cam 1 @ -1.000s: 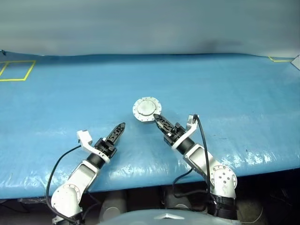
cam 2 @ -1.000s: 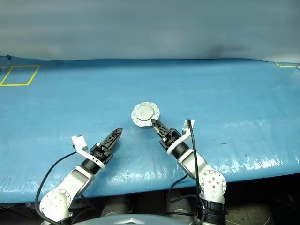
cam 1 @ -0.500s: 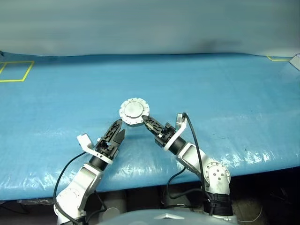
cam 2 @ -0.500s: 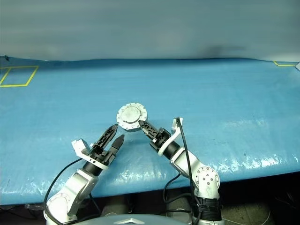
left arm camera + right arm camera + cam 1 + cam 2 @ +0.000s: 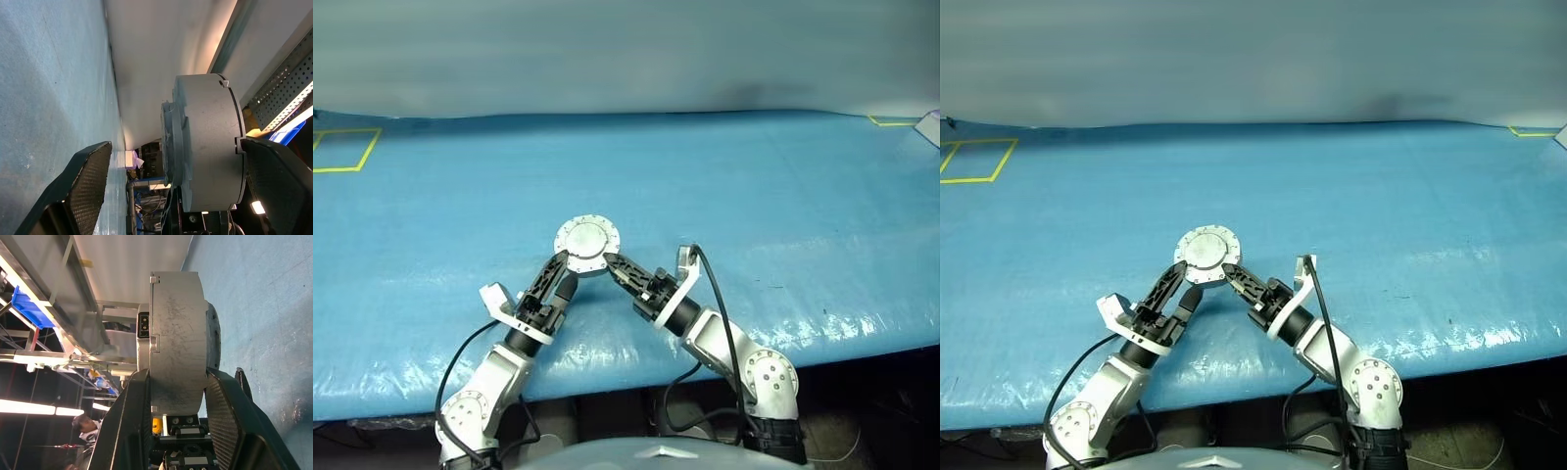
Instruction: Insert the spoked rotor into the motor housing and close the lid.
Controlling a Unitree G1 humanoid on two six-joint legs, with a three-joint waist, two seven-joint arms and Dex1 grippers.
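In the left eye view, the motor housing [image 5: 588,240], its lid [image 5: 588,236] closed and facing the camera, sits just left of centre above the blue table [image 5: 783,196]. The right gripper [image 5: 611,263] pinches its lower right edge.

In the left wrist view, the left gripper [image 5: 176,191] is spread, its 2 fingers [image 5: 88,176] flanking the housing.

In the right wrist view, both fingers [image 5: 222,421] clamp the housing's faces.

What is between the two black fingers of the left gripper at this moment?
The round silver metal motor housing, closed by its grey lid, sits between the open left gripper fingers, as the left wrist view shows. The right gripper clamps it.
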